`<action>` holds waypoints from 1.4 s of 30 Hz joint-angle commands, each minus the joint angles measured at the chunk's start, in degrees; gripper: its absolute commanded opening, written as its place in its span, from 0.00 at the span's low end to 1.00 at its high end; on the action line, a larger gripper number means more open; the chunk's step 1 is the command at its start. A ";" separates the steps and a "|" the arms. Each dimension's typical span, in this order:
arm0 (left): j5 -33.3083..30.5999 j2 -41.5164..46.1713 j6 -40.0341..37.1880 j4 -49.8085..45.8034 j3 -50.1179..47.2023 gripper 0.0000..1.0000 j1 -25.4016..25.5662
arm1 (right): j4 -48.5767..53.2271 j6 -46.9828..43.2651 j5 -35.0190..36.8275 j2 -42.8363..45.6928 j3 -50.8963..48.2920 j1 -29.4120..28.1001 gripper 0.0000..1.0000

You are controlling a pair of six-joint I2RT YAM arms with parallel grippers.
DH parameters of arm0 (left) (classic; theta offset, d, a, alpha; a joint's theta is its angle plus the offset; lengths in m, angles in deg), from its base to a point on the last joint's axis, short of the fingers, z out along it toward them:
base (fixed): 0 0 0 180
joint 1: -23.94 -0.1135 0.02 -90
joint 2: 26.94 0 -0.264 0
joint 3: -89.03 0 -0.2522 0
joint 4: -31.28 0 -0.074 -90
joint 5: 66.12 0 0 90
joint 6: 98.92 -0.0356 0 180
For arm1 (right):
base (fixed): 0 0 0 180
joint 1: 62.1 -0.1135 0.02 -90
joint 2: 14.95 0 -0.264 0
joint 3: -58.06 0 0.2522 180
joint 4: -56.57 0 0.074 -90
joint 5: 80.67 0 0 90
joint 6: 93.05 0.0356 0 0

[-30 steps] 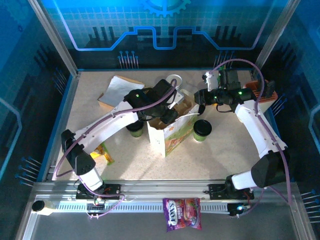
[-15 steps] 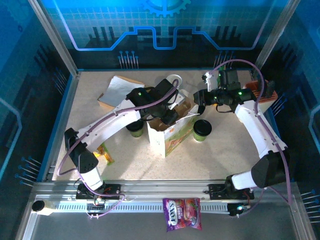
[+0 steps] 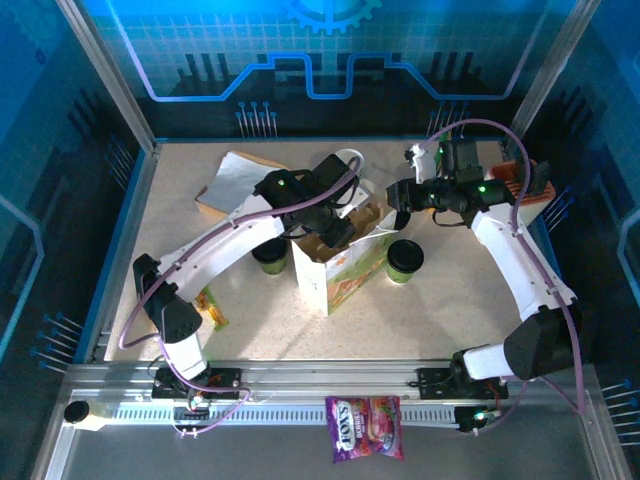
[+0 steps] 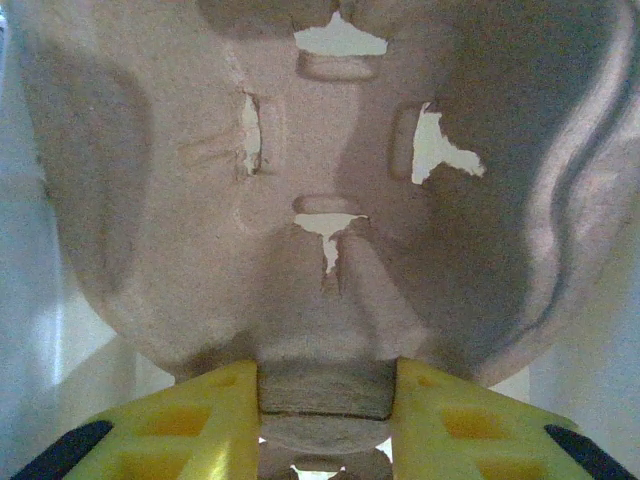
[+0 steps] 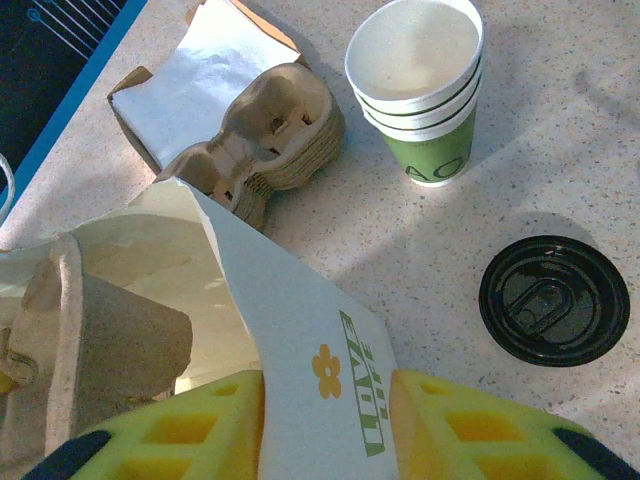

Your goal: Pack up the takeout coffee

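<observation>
Two takeout coffee cups with black lids stand on the table: one [image 3: 405, 260] right of the white flower-printed paper bag [image 3: 340, 275], the other [image 3: 268, 256] left of it, partly under my left arm. My left gripper [image 3: 335, 228] reaches into the bag's mouth. In the left wrist view it [image 4: 325, 392] is shut on a tab of a brown pulp cup carrier [image 4: 320, 180]. My right gripper [image 3: 396, 197] is at the bag's far right rim; in the right wrist view it [image 5: 325, 410] is shut on the bag's edge [image 5: 300, 320], with the carrier [image 5: 110, 340] inside the bag.
A stack of empty lidless cups [image 5: 420, 80] and a loose black lid [image 5: 553, 298] sit behind the bag, beside stacked pulp carriers [image 5: 275, 130] and a brown box of napkins [image 3: 235, 180]. An orange rack [image 3: 520, 180] stands far right. A yellow packet [image 3: 210, 305] lies front left.
My left arm has shifted slightly right and back over the bag with the carrier. The right gripper stays at the bag's rim.
</observation>
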 commanded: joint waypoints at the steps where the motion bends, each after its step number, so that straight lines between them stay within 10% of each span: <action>1: -0.96 -0.66 -1.44 -2.89 2.27 0.35 0.58 | -0.53 0.17 0.17 1.52 -0.26 0.23 0.39; 42: 0.04 -1.03 -3.23 -5.35 0.95 0.35 0.57 | -0.53 0.03 -1.20 -0.73 -0.14 -0.46 0.43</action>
